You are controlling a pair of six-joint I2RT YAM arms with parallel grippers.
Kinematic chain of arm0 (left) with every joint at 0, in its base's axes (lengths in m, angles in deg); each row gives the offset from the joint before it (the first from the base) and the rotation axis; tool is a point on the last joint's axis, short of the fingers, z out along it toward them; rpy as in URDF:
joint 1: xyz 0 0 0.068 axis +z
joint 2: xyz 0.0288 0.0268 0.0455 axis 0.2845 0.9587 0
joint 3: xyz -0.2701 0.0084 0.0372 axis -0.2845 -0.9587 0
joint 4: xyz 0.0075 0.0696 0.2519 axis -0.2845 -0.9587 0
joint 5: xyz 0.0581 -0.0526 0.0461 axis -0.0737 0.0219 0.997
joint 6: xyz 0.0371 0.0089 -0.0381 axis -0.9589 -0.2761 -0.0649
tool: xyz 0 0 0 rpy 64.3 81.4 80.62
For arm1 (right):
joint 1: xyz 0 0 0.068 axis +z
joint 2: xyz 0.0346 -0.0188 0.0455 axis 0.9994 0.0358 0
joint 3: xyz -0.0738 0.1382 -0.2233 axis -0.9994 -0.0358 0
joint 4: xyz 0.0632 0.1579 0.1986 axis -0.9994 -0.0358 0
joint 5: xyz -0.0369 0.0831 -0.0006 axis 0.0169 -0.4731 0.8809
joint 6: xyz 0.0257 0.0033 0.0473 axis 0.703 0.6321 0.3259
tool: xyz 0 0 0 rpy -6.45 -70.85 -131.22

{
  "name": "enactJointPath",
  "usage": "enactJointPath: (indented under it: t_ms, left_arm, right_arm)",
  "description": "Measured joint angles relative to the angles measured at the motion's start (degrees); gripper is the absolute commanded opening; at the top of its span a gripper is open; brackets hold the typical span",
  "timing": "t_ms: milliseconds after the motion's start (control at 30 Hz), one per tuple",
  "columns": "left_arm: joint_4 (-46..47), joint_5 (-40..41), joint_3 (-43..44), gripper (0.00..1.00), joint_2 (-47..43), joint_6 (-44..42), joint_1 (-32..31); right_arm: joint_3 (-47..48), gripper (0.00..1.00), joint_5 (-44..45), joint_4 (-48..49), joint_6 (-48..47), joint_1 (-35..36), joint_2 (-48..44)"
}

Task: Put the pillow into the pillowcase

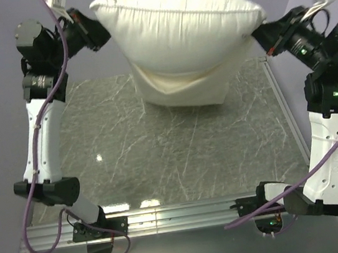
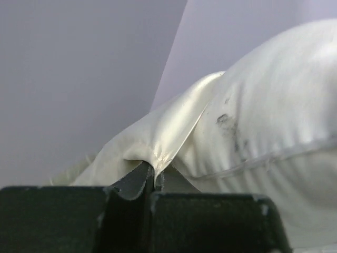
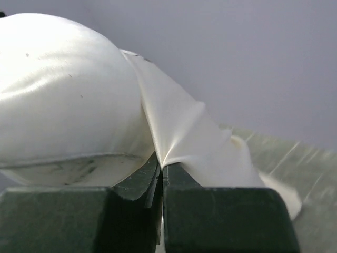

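Observation:
The white pillow (image 1: 179,21) is held high over the far side of the table, its plump upper part bulging out above the cream pillowcase (image 1: 183,93), which hangs below it as a sack. My left gripper (image 1: 100,32) is shut on the pillowcase's edge at the pillow's left end. In the left wrist view the cream fabric (image 2: 158,137) is pinched in the gripper (image 2: 155,171), with the pillow (image 2: 284,121) to its right. My right gripper (image 1: 261,33) is shut on the pillowcase at the right end. The right wrist view shows the fabric (image 3: 179,132) pinched in the gripper (image 3: 162,163) and the pillow (image 3: 58,89) on the left.
The grey marbled table (image 1: 161,159) lies below, with a raised metal rail (image 1: 181,211) along the near edge and another down the right side (image 1: 286,116). Purple walls stand behind and to both sides. Cables hang off both arms.

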Motion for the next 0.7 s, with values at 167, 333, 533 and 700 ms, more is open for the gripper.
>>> enactJointPath:
  t_ms: [167, 333, 533, 700]
  left_arm:
    - [16.3, -3.8, 3.6, 0.0, 7.6, 3.2, -1.5]
    - [10.3, -5.0, -18.0, 0.0, 1.4, -8.8, -1.0]
    - [-7.5, 1.0, -45.4, 0.0, 0.5, -28.8, 0.8]
    - [-14.6, 4.3, -49.9, 0.03, 9.1, -32.7, 1.3]
  right_arm:
    - [-1.2, 0.0, 0.9, 10.8, 1.7, -2.5, -2.3]
    - [-32.1, 0.0, -0.8, 12.0, -1.4, 2.9, -21.2]
    - [-63.6, 0.0, 0.3, 4.4, -9.9, 14.0, -30.8]
    - [-70.1, 0.09, 1.5, 1.8, -13.8, 21.9, -20.7]
